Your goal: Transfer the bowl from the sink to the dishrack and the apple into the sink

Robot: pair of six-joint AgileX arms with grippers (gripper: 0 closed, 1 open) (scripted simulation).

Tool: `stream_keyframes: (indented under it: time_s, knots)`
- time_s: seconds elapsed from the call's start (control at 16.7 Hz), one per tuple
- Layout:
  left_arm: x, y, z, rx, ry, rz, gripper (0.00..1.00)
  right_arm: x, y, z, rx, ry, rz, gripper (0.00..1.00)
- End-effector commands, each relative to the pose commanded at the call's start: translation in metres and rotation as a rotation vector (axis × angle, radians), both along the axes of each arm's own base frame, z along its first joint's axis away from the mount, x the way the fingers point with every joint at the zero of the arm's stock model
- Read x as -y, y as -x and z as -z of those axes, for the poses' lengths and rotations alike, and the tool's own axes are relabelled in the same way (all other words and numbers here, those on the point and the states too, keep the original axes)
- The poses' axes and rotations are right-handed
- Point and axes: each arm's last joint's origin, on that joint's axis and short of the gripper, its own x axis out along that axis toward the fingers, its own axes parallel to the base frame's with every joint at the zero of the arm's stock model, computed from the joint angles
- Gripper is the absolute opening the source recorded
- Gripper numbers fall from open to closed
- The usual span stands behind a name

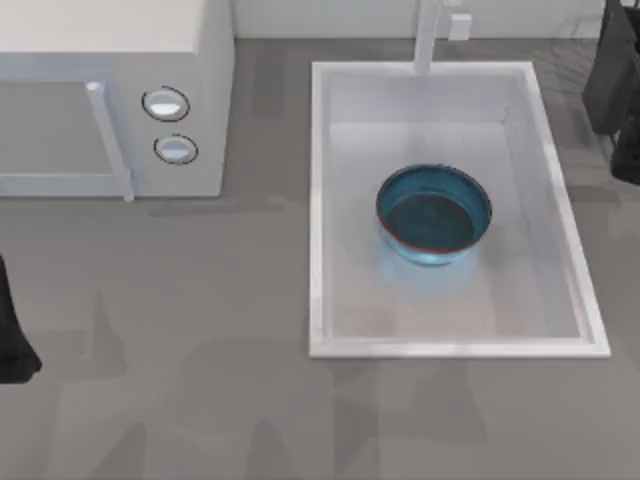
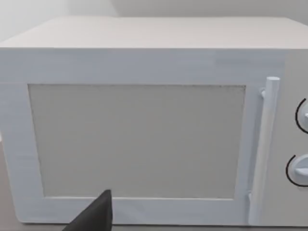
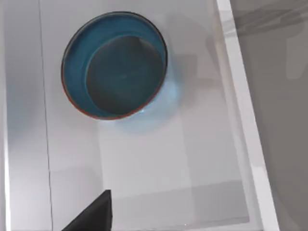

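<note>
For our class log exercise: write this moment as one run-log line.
bowl: upright in sink | left arm: parked at table's left edge, facing microwave | right arm: top right, above sink | transfer: not begun

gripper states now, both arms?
Left gripper: cannot be told; parked at the table's left edge, facing the microwave.
Right gripper: cannot be told; above the sink.
</note>
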Motion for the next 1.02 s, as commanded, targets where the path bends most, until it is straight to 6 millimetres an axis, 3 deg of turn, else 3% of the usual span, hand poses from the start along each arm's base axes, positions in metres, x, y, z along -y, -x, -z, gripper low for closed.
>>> stream_keyframes:
  time_s: [0.24, 0.54, 0.78, 1.02]
  knots:
    - [0.0, 0.0, 0.0, 0.0, 0.0, 0.0, 1.0, -0.043, -0.073, 0.001, -0.226, 0.022, 0.014, 1.0]
    - [0.0, 0.0, 0.0, 0.0, 0.0, 0.0, 1.0, -0.105, -0.15, 0.038, -0.403, 0.092, -0.005, 1.0]
    - [0.0, 0.0, 0.0, 0.0, 0.0, 0.0, 1.0, -0.149, -0.187, 0.079, -0.467, 0.149, -0.047, 1.0]
    - [0.0, 0.0, 0.0, 0.0, 0.0, 0.0, 1.0, -0.182, -0.206, 0.113, -0.478, 0.191, -0.102, 1.0]
